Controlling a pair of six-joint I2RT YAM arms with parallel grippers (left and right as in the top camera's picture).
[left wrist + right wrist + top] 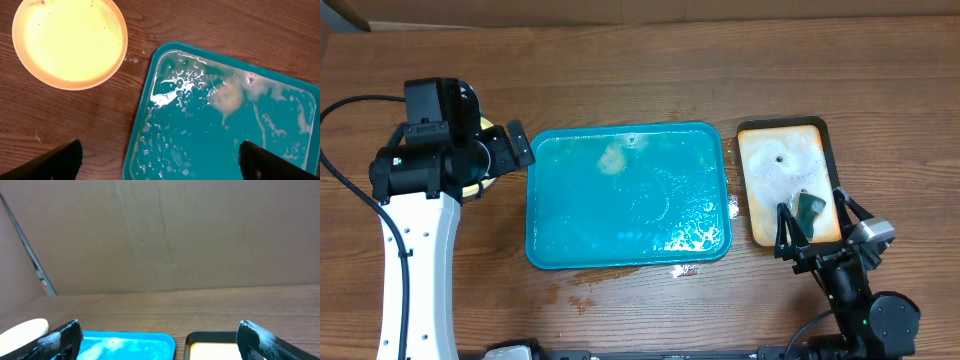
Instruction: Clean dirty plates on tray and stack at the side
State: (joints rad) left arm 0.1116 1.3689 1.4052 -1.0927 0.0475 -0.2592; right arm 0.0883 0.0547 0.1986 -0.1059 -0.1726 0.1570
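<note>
A pale yellow plate (70, 42) sits on the wooden table left of the teal tray (220, 130). Overhead it is mostly hidden under my left arm, with only an edge (491, 125) showing; I cannot tell whether other plates lie beneath it. The teal tray (630, 195) is wet with foam patches and holds no plate. My left gripper (160, 170) is open and empty above the tray's left edge (520, 146). My right gripper (162, 342) is open and empty, high over the near end of the tan tray (812, 228).
A black-rimmed tan tray (770, 170) stands right of the teal tray, soapy, with a dark green sponge (810, 207) on its near part. It also shows in the right wrist view (210, 340). A cardboard wall stands behind the table.
</note>
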